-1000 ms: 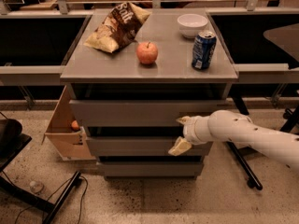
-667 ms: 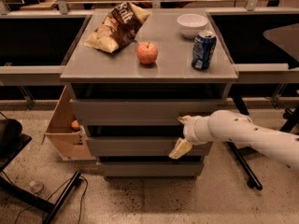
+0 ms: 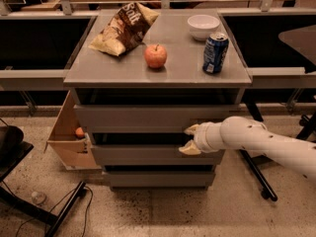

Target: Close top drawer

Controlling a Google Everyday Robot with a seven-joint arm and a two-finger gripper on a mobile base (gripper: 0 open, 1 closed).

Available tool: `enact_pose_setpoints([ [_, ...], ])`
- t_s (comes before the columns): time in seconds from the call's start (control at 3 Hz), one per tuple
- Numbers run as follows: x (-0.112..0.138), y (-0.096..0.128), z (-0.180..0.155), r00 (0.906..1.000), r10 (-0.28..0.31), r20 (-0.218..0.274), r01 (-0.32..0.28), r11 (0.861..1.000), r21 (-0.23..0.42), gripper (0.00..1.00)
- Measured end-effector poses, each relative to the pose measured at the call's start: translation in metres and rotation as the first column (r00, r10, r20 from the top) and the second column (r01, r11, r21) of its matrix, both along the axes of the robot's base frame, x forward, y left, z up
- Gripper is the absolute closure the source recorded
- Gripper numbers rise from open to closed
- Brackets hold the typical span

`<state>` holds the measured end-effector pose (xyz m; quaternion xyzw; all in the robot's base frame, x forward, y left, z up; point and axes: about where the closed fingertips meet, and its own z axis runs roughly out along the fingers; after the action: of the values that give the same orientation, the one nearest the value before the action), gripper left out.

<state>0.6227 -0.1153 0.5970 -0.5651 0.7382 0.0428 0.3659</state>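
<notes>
Three grey, handle-less drawer fronts, stacked in one cabinet (image 3: 187, 70) at the centre of the frame. Item 1, the top drawer (image 3: 143, 117): widest and uppermost, centre frame. A dark band shows between its upper edge and the cabinet top, so it is judged to stand slightly out and not yet pushed home. Items 2 and 3, middle drawer (image 3: 138, 155) and bottom drawer (image 3: 153, 178): shorter fronts below, not the target. Gripper (image 3: 191, 139): centre-right, on a white arm (image 3: 256, 137) entering from the lower right. Its two cream fingers are spread apart and hold nothing. The upper tip lies at the lower right edge of the top drawer's front and the lower tip against the middle drawer; actual contact cannot be confirmed. With no handle to grasp, a flat push is probably intended, which would explain the splayed, empty claw pointing left across the panel. On the cabinet top, upper frame: crisp bag (image 3: 123, 28) at left, apple (image 3: 155, 56) centre, white bowl (image 3: 203, 26) and blue drinks can (image 3: 216, 53) at right. The apple and can sit near the front edge, but a gentle push should not disturb them. Lower left: an open cardboard box (image 3: 66, 142) just beside the cabinet, holding a small orange item (image 3: 79, 132).
</notes>
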Motion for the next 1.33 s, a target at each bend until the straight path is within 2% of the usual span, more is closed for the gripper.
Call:
enact_pose_setpoints([
  [0.33, -0.025, -0.011, 0.014, 1.0, 0.005, -0.003, -0.005, 0.999, -0.053, 0.73],
  [0.67, -0.073, -0.04, 0.039, 0.9994, 0.012, -0.031, -0.018, 0.981, -0.191, 0.96],
  [1.0, -0.109, -0.07, 0.102, 0.9992, 0.006, -0.039, -0.018, 0.941, -0.339, 1.0],
  [1.33, -0.132, -0.093, 0.182, 0.9993, -0.031, -0.02, 0.019, 0.891, -0.453, 1.0],
])
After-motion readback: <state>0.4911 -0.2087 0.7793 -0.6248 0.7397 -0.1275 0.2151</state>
